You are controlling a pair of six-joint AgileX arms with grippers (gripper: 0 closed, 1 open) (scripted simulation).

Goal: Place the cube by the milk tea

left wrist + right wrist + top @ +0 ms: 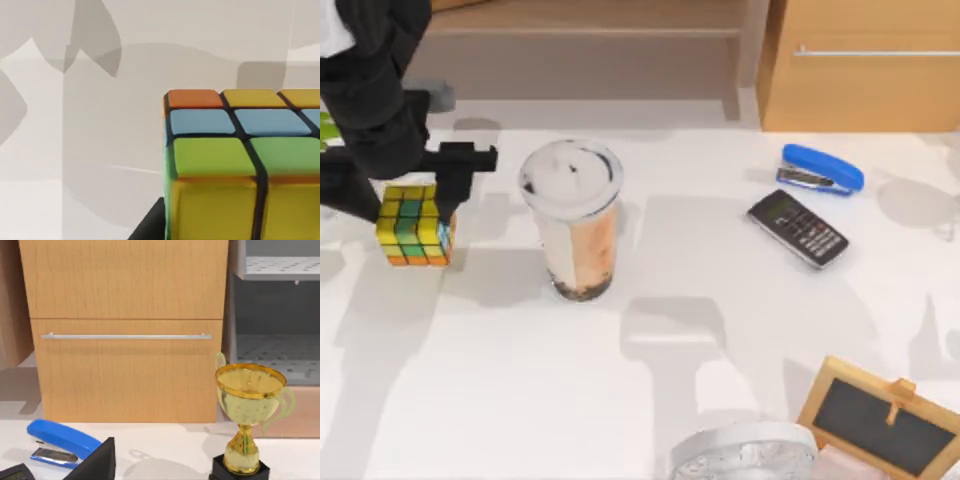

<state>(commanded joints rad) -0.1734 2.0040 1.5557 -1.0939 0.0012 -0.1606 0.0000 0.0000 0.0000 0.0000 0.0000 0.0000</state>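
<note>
- The left gripper [417, 215] is at the left side of the white bench [720, 330], reaching down from the dark left arm [370, 90] at the upper left corner of the top view.
- Its jaws are closed on the cube [415, 225], one dark finger running down the cube's right side and the other behind its left side.
- The cube shows yellow, green, orange and blue squares on a dark grid. Whether it is resting on the bench or held just above it cannot be told.
- In the left wrist view the cube [245, 165] appears close up, with the pale bench surface behind it.
- The milk tea [575, 225] stands upright to the right of the cube, near it but apart, with bare bench between them. Dark pearls lie at its bottom and a white foamy top sits under the clear rim.
- A blue stapler [822, 170] and a black phone [798, 228] lie at the right part of the bench, well apart from the cup.
- A small chalkboard [880, 420] stands at the lower right.
- The right wrist view shows a wooden cabinet [125, 330], the stapler [60, 442] and a gold trophy [247, 415].
</note>
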